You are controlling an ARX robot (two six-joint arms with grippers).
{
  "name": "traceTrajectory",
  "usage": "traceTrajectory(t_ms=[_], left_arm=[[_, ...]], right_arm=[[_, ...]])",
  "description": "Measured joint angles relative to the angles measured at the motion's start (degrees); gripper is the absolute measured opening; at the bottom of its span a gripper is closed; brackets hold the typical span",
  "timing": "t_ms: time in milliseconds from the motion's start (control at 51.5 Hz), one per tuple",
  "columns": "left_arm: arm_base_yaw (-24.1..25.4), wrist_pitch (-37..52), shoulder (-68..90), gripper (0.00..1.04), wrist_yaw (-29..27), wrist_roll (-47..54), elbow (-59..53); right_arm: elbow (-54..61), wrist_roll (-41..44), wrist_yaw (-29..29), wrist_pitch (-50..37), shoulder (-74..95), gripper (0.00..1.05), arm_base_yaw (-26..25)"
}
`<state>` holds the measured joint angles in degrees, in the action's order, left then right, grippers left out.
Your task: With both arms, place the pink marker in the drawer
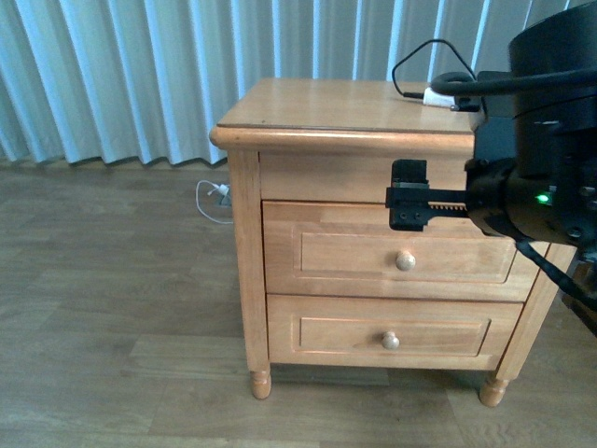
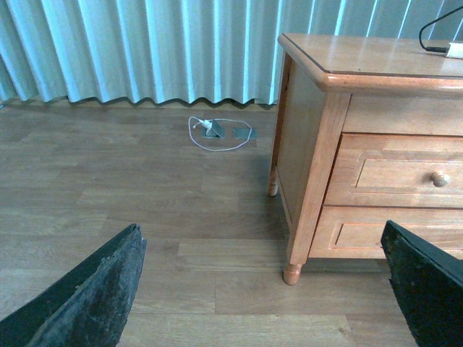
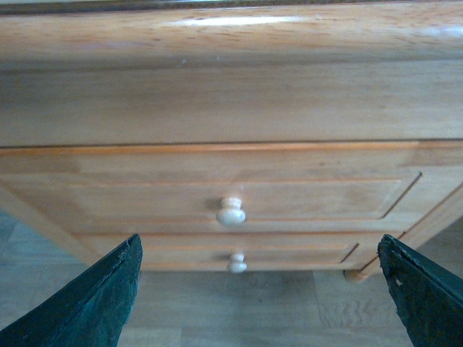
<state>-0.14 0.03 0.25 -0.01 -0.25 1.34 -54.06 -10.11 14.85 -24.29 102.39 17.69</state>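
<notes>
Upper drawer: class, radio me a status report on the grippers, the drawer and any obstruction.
Right gripper open, level with upper drawer front, above its knob. Left gripper open, empty, off to nightstand's side. Drawer shut. Pink marker not in view. Nothing blocking knob.

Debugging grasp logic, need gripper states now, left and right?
Left gripper: open, fingers wide apart, holding nothing, over the floor.
Right gripper: open, fingers wide apart, empty, facing the drawer.

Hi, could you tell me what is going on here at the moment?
The right gripper is open and empty in front of the nightstand, roughly level with the upper drawer, which is shut. Its knob is untouched. The left gripper is open over the floor beside the nightstand. No pink marker is visible.
</notes>
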Motion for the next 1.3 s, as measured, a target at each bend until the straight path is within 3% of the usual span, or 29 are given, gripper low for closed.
traceTrajectory(t_ms=[175,369,583,641,699,1010,1049,1243,1301], left_arm=[[0.0,0.0,0.0,0.99,0.0,0.0,0.0],[0.0,0.0,0.0,0.99,0.0,0.0,0.0],[0.0,0.0,0.0,0.99,0.0,0.0,0.0],[0.0,0.0,0.0,0.99,0.0,0.0,0.0],[0.0,0.0,0.0,0.99,0.0,0.0,0.0],[0.0,0.0,0.0,0.99,0.0,0.0,0.0],[0.0,0.0,0.0,0.99,0.0,0.0,0.0],[0.0,0.0,0.0,0.99,0.0,0.0,0.0],[0.0,0.0,0.0,0.99,0.0,0.0,0.0]], right_arm=[[13.4,-1.7,-1.5,6.7,-21.9,0.96,2.2],[23.9,-4.9,1.9,20.4,-49.5,0.96,7.3],[24.6,-5.7,2.5,20.2,-51.4,0.96,7.5],[30.2,0.5,7.4,6.0,-52.8,0.83,7.0],[36.0,6.0,6.0,-3.0,-56.1,0.67,4.0],[45.1,9.6,-2.7,-2.2,-66.5,0.12,-5.1],[46.1,9.7,-3.9,-1.6,-68.3,0.02,-6.4],[49.7,9.9,-8.4,2.1,-75.5,0.01,-11.0],[50.1,9.9,-12.8,3.3,-77.1,0.01,-13.9]])
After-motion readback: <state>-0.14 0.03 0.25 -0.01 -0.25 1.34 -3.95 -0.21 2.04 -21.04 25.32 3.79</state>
